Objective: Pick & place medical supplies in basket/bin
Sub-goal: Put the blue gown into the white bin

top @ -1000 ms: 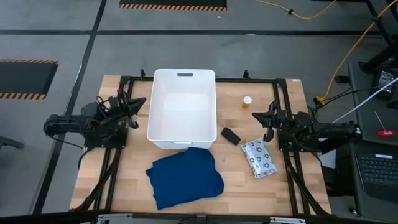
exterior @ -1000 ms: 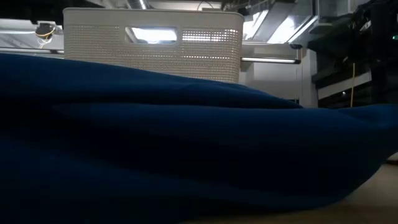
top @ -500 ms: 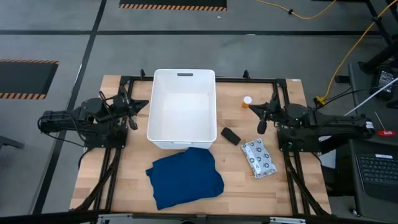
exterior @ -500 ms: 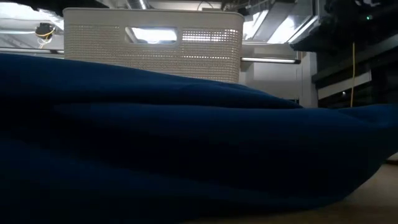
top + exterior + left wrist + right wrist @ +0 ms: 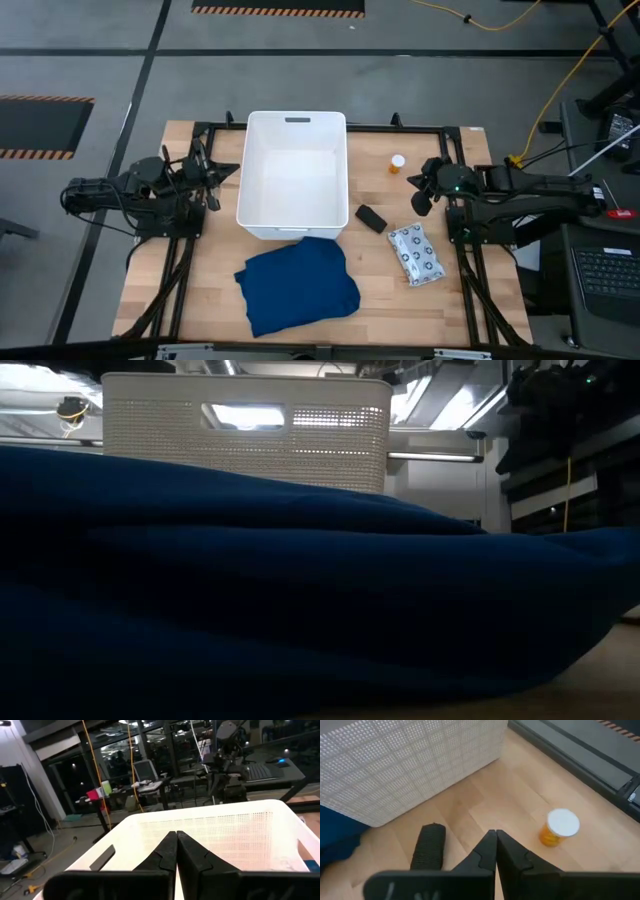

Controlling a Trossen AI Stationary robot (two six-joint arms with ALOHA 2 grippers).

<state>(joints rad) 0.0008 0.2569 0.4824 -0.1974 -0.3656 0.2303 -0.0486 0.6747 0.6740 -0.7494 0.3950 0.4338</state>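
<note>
Sitting empty, the tub (image 5: 294, 188) awaits everything: cloth (image 5: 298, 284), bottle (image 5: 398, 163), oblong (image 5: 371, 218) and packet (image 5: 416, 253) all lie outside; both grippers, left (image 5: 214, 179) and right (image 5: 419, 189), are closed on nothing.

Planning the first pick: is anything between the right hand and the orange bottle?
Nothing visible. The right hand, shut and empty, hangs over bare table beside the orange bottle. The black oblong lies off to the side, toward the white tub.
</note>
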